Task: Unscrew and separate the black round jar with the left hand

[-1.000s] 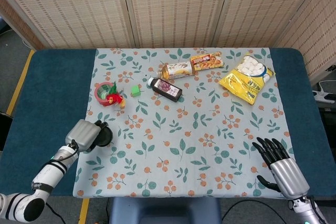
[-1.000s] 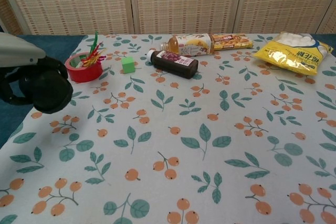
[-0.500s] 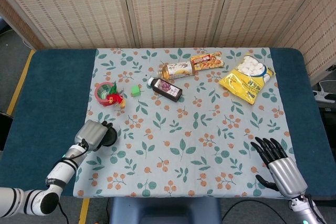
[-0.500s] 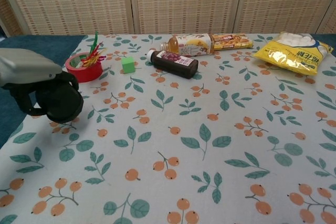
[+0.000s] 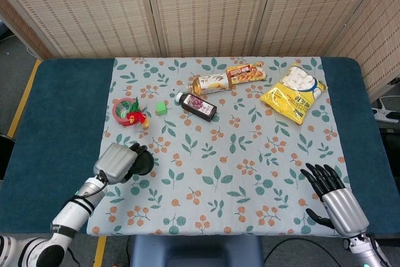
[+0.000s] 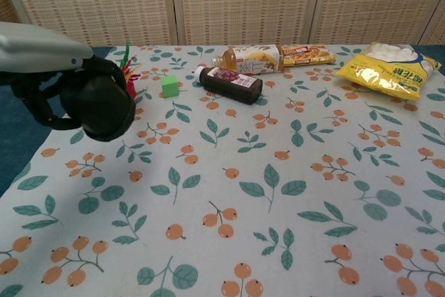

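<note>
My left hand [image 5: 117,162] grips the black round jar [image 5: 143,163] at the table's front left. In the chest view the jar [image 6: 106,108] looms large and dark, lifted clear of the cloth, with my left hand [image 6: 52,78] wrapped around it from the left. The jar looks whole, lid and base together. My right hand [image 5: 330,197] rests at the front right corner with its fingers spread and nothing in it; the chest view does not show it.
A red tape roll with coloured sticks [image 5: 127,112] and a green cube [image 5: 162,107] lie behind the jar. Further back are a dark bottle [image 5: 199,105], a yellow drink bottle [image 5: 209,83], a biscuit pack [image 5: 245,73] and a yellow marshmallow bag [image 5: 294,92].
My left hand has carried the jar up and to the right, toward the middle of the cloth; it looks bigger and higher in the chest view. The right hand has stayed still.
</note>
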